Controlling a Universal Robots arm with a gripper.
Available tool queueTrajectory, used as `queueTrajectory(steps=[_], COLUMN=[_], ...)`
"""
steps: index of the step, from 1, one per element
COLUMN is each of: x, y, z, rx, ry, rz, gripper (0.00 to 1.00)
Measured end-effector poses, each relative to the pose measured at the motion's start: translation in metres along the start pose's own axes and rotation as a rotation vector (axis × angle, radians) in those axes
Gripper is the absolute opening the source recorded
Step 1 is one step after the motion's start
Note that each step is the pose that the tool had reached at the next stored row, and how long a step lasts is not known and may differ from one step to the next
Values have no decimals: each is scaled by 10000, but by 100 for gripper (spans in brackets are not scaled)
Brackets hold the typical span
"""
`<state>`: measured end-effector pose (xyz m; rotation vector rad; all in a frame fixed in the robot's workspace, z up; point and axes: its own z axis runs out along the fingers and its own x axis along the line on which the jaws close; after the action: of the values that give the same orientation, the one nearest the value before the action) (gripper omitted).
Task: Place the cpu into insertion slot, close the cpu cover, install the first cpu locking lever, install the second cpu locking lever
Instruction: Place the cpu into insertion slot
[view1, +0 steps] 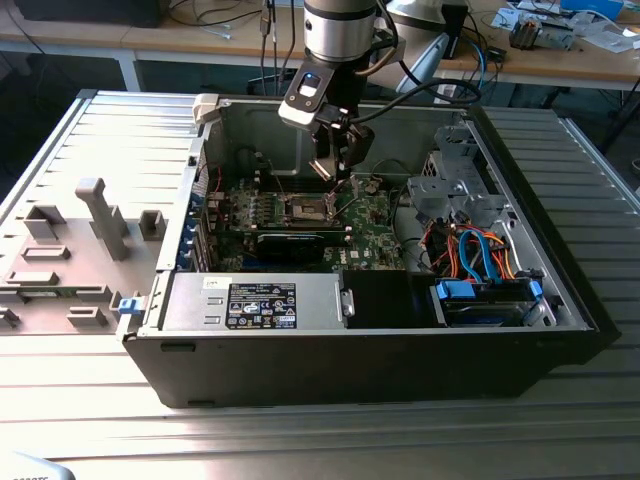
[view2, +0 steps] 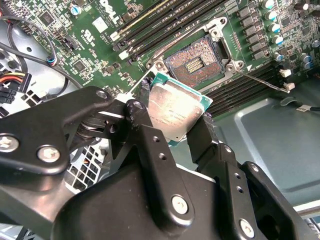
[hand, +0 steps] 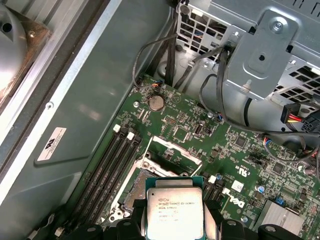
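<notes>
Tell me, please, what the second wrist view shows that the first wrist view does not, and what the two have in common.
The second wrist view adds the insertion slot's whole brownish-gold contact field and a thin locking lever lying beside it. The first wrist view adds a coin battery and a white label on the case wall. Both show the cpu clamped between the black fingers over the green motherboard, not yet in the slot.

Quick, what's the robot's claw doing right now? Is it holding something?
The gripper is shut on the cpu, which is not yet in the insertion slot.
</notes>
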<state>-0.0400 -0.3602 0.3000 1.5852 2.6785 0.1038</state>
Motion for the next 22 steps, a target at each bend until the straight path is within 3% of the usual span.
queueTrajectory(steps=[22], x=[0], y=[0], z=[5], rx=[-1], ry=[-10], rz=[139], gripper=[55])
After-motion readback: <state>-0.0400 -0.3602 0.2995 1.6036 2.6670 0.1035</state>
